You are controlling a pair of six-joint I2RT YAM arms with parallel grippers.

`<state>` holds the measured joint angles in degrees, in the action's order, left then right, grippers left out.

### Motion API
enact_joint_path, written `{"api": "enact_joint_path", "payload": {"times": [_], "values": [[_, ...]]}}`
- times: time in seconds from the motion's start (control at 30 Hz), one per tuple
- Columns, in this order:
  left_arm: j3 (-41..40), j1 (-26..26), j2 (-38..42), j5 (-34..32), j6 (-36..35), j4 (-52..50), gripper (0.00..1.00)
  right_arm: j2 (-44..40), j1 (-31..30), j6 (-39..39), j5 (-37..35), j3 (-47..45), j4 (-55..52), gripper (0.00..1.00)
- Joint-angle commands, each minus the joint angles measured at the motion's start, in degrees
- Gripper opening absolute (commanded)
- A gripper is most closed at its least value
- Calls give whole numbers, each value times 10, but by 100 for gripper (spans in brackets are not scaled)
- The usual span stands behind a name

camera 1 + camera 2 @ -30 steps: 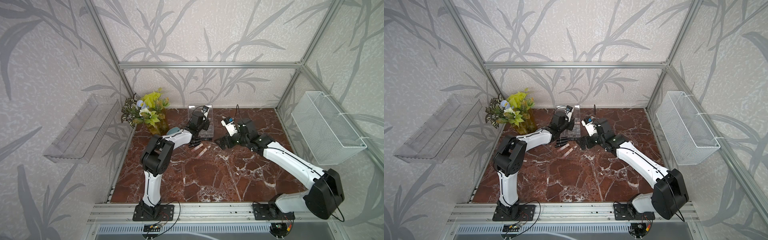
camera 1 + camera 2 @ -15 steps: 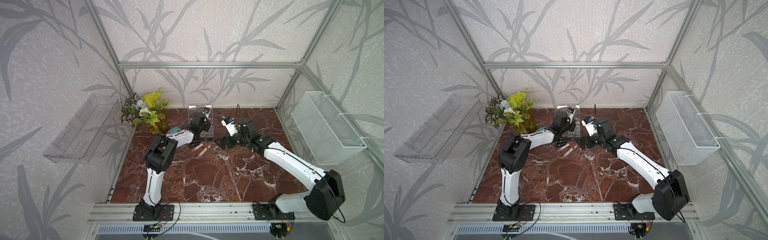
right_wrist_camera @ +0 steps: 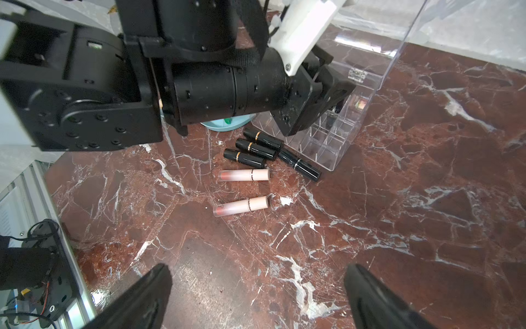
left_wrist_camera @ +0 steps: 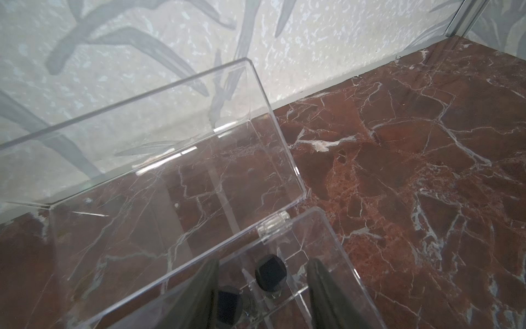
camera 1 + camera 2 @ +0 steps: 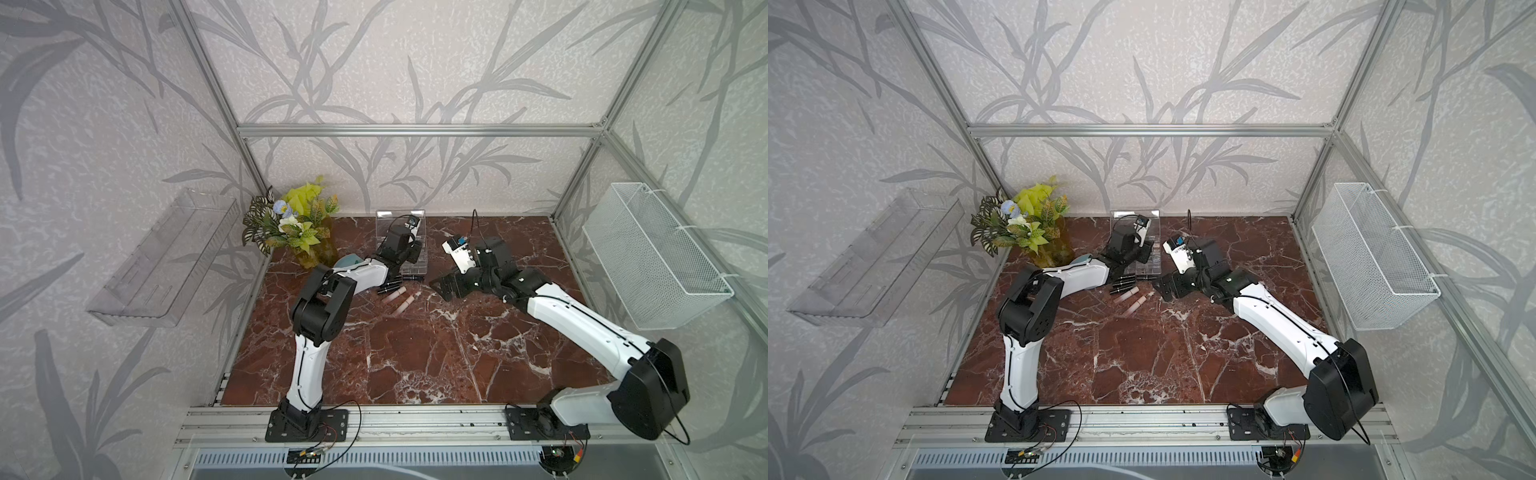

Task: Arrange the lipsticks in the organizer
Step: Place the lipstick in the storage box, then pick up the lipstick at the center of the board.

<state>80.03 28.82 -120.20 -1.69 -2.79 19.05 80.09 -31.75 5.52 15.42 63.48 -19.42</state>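
In a top view the organizer (image 5: 421, 266) sits at the back of the marble counter (image 5: 415, 365) with its clear lid (image 5: 399, 217) raised. The left gripper (image 5: 410, 252) hangs directly over its compartments. Loose lipsticks (image 5: 398, 286) lie on the counter just in front, the black ones nearest the box and two pink ones a little farther out. The right gripper (image 5: 446, 286) hovers well above the counter beside that cluster, jaws spread wide and holding nothing. An amber vase (image 5: 310, 259) in the corner holds green and yellow foliage. A clear shelf tray (image 5: 166, 257) and a white wire basket (image 5: 652, 257) hang on opposite walls. In the left wrist view the gripper's fingers (image 4: 327, 296) stand apart above the organizer, gripping nothing. Two black lipsticks stand upright in neighbouring compartments, one between the fingers and clear of both, the other just beside one finger. Whether that one touches the finger cannot be told. The lid leans back on its hinge (image 4: 274, 225). In the right wrist view three short black tubes with gold bands lie side by side near the organizer's front corner. A longer black tube with a silver band lies along its wall. Each pink tube carries a dark printed band too small to read.
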Motion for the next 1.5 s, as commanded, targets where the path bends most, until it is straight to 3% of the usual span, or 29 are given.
{"api": "enact_joint_path", "payload": {"times": [0.0, 0.33, 0.53, 0.97, 1.47], "values": [[-43, 2, 59, -11, 14, 39, 56, 26, 2, -19, -31, 23, -33, 99], [-379, 0, 365, -85, 129, 234, 57, 147, 1, -53, -74, 67, -51, 99], [-494, -2, 466, -144, 183, 277, 56, 228, -2, -66, -65, 120, -49, 99], [-510, -3, 475, -153, 172, 293, 55, 346, -17, -82, -46, 231, -54, 99], [-516, -3, 480, -162, 167, 298, 54, 421, -36, -90, -29, 296, -63, 99]]}}
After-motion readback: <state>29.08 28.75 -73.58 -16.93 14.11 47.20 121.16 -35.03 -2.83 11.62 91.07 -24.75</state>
